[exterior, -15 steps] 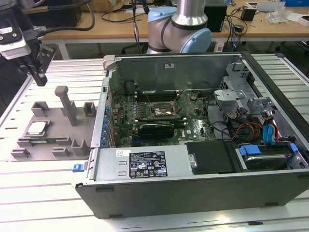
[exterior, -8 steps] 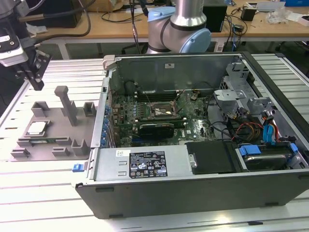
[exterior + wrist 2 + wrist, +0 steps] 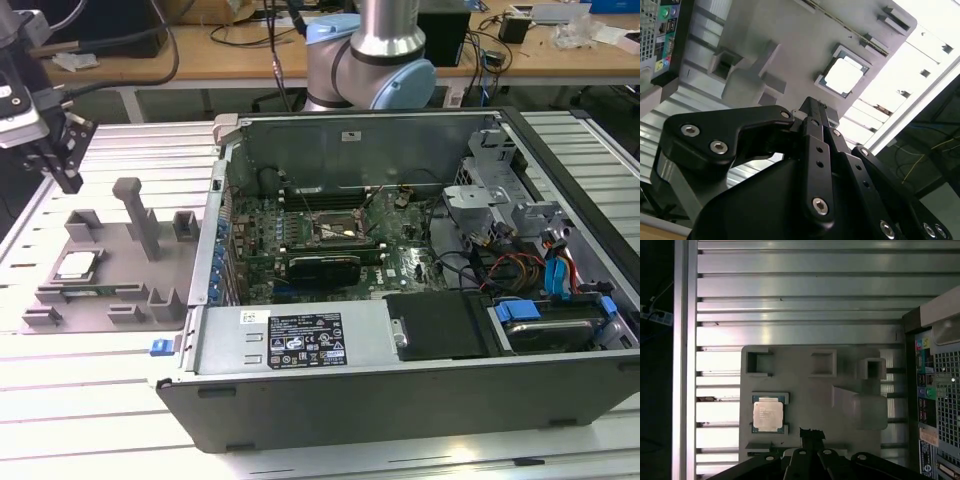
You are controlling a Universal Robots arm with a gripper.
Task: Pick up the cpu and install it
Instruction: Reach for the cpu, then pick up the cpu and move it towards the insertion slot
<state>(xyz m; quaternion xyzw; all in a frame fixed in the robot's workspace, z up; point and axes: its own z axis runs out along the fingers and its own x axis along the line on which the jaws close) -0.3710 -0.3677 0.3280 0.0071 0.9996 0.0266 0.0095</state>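
The small, flat, square cpu with a silvery metal top (image 3: 76, 265) (image 3: 843, 76) (image 3: 768, 415) lies in a shallow seat of the grey plastic fixture plate (image 3: 112, 262) (image 3: 810, 390). It sits below the black gripper (image 3: 68, 180) (image 3: 811, 105) (image 3: 811, 432), slightly aside of its tips and untouched. The fingers are pressed together and hold nothing. The gripper hangs pointing down near the plate's edge, apart from the plate's tall grey post (image 3: 137, 215). Beyond the plate stands the open grey metal computer case (image 3: 420, 350).

Silver arm (image 3: 385, 30) with pale blue joint caps (image 3: 330, 30), black gripper (image 3: 811, 104), silver screws (image 3: 719, 146)
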